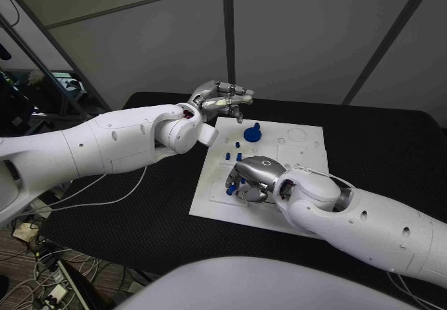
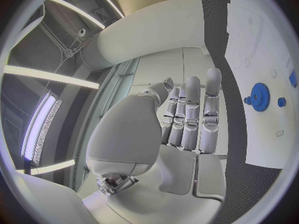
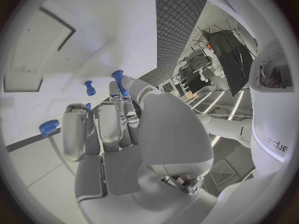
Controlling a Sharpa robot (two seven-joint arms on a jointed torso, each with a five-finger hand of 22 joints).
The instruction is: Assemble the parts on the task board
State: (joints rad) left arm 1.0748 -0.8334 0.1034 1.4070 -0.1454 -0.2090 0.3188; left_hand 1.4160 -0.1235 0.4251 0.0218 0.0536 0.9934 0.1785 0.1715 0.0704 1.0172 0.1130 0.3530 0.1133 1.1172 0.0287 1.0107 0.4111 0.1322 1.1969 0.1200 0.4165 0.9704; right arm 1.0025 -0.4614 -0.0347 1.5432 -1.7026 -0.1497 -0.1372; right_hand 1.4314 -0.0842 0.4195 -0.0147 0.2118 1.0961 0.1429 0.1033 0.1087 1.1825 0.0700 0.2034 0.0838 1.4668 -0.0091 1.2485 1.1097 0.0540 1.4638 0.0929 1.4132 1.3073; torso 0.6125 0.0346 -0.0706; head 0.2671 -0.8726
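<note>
The white task board [image 1: 298,161] lies in the middle of the black table. A blue gear [image 1: 252,134] [image 2: 259,96] stands near its far edge, with small blue pegs [image 1: 228,155] just nearer. My right hand [image 1: 256,177] [image 3: 118,129] rests low over the board's near left part, fingers curled down. A blue peg [image 3: 118,81] sticks out between its fingertips and looks pinched there; a blue piece [image 1: 232,189] shows under the hand. My left hand [image 1: 223,98] [image 2: 187,114] hovers above the board's far left corner, fingers straight, holding nothing.
Near the right hand another blue peg [image 3: 89,88] lies on the board, and the blue knurled gear [image 3: 49,127] sits farther off. The board has round recesses [image 1: 296,135] at its far right. Black table [image 1: 391,148] surrounds the board.
</note>
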